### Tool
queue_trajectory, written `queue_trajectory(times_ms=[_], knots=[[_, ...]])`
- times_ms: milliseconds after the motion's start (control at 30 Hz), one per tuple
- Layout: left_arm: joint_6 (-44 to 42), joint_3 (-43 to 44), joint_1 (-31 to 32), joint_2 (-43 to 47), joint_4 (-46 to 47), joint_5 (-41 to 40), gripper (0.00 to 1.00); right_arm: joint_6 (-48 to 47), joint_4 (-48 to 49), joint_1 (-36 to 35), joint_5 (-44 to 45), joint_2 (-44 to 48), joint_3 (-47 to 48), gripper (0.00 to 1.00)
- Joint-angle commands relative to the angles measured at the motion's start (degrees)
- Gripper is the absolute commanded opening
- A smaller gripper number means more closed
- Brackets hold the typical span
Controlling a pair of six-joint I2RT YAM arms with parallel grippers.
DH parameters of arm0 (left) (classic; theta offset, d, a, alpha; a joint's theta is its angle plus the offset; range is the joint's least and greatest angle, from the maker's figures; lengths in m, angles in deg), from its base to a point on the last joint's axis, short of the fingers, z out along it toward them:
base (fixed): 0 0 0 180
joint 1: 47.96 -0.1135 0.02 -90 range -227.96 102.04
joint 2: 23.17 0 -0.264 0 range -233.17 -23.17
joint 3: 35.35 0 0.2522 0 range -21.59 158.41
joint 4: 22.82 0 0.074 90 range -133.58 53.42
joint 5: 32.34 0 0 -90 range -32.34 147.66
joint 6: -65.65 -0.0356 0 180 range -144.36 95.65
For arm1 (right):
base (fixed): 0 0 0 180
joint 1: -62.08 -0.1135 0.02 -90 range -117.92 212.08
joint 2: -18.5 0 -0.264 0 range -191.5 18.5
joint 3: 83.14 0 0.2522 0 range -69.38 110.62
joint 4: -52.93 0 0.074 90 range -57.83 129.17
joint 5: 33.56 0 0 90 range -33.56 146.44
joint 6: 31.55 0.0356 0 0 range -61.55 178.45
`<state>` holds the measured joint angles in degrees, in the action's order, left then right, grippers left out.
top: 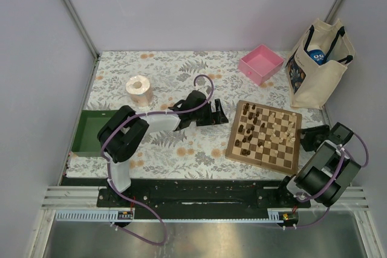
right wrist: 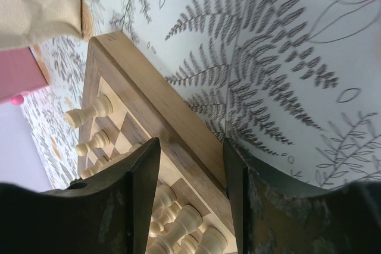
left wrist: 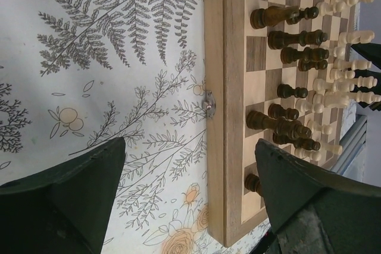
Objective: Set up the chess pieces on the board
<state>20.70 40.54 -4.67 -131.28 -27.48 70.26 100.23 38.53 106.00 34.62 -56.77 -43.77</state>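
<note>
The board (top: 292,162) lies on the floral tablecloth at centre right. Dark chess pieces (top: 245,129) stand along its left side and pale pieces (top: 291,132) along its right. My left gripper (top: 220,115) is open and empty, just left of the board's far left corner. In the left wrist view (left wrist: 190,168) it hovers over the board's edge (left wrist: 215,46), with dark pieces (left wrist: 292,55) and pale pieces (left wrist: 348,78) beyond. My right gripper (top: 309,138) is partly closed at the board's right edge. In the right wrist view (right wrist: 190,173) its jaws straddle the wooden border (right wrist: 178,129), beside pale pieces (right wrist: 89,113).
A pink tray (top: 261,63) and a cloth tote bag (top: 317,64) stand at the back right. A paper roll (top: 139,90) stands at the back left and a green bin (top: 87,134) at the left edge. A metal clasp (left wrist: 209,105) is on the board's side.
</note>
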Motion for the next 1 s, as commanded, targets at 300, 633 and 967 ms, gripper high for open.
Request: queue_trajectory(times_ms=[300,633,967], knots=[[-0.8,-5.3,-2.4,5.2,3.8,-2.4,0.93,-1.7,-3.0,-6.7,-3.4,0.7,-1.3,0.56],[-1.8,-9.8,-3.9,8.9,4.1,-2.6,0.93,0.9,0.1,-14.2,-3.8,0.6,-2.9,0.56],[-1.7,-14.9,-4.3,12.5,4.9,-4.1,0.88,5.2,3.4,-23.9,-2.9,0.5,-2.8,0.56]])
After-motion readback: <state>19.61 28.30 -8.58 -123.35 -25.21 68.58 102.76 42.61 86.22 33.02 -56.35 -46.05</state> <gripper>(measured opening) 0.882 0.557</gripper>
